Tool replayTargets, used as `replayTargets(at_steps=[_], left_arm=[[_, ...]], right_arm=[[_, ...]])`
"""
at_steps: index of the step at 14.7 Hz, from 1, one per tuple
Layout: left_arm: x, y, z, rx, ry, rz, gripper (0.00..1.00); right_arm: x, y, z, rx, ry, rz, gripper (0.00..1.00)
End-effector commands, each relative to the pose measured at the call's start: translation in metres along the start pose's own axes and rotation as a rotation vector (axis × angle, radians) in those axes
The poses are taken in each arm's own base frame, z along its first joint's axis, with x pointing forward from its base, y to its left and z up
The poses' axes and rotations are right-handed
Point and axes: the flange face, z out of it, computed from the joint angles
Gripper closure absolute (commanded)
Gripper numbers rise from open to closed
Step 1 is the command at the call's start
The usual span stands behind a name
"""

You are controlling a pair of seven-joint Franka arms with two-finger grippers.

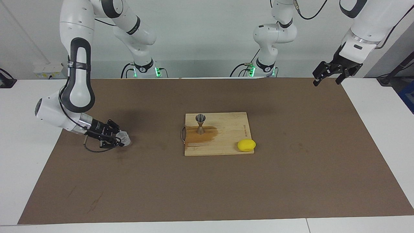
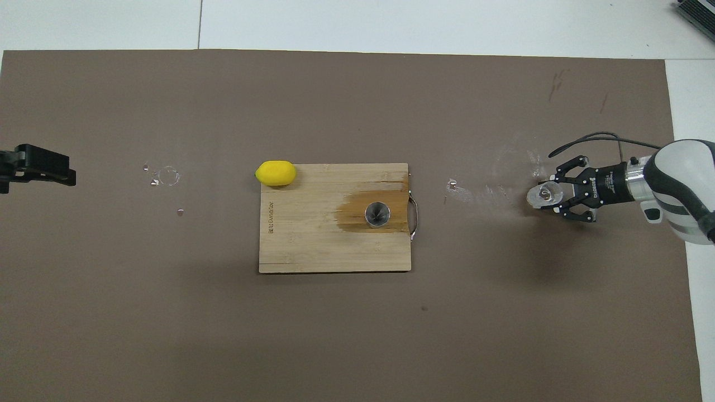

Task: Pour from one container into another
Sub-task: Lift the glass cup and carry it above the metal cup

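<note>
My right gripper [image 1: 121, 139] sits low at the right arm's end of the brown mat [image 1: 207, 194], its fingers drawn in tight around the glass cup [image 1: 124, 139], which looks to be resting on the mat or barely off it. I have the cup by its sides. My left gripper [image 1: 330, 75] hangs high over the mat's corner at the left arm's end, jaws spread wide and empty — that arm is waiting.

As I judge it, the step in hand is the pick-up: the cup is gripped but not carried, and nothing has been poured from it by me at this point. The next move calls for a level lift, so the cup does not slip or spill, then a carry toward the middle of the table to a spot just above the jigger [image 1: 200, 124], and a slow tilt, because the jigger's mouth is narrow.

The jigger stands upright on the wooden cutting board [image 1: 226, 124], on a darker wet-looking patch, toward the board's handle. Farther from the robots, at the board's corner toward the left arm's end, lies a lemon [image 1: 246, 145] — touching the board's edge.

Counting: one glass cup, one jigger, one board, one lemon, two grippers.
</note>
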Motion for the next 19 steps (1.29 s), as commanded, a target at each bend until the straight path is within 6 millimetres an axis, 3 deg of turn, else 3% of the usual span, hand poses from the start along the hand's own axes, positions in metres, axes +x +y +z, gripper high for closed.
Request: replayTargets(at_steps=[1,7,9,12,17,19], left_arm=[[-0.007,0.008,0.006,0.003,-0.025,0.030,0.00],[-0.014,-0.001,-0.001,0.003,-0.054,0.063,0.00],[-0.012,-0.014,-0.006,-0.010,-0.032,0.037,0.00],[-0.015,-0.008,-0.019,-0.012,-0.034,0.043,0.00],[-0.018,-0.012,-0.025,-0.027,-0.015,0.040,0.00],[-0.026,-0.005,-0.028,-0.025,-0.002,0.042,0.00]], right_arm=[[-0.058,-0.005,-0.004,0.028,0.004,0.032,1.00],[-0.162,-0.023,0.012,0.006,0.059,0.087,1.00],[-0.196,-0.027,0.019,-0.009,0.132,0.072,1.00],[-0.251,-0.029,0.038,-0.018,0.200,0.050,1.00],[-0.315,-0.025,0.063,0.016,0.286,0.054,1.00],[-0.339,-0.021,0.075,0.026,0.344,0.016,1.00]])
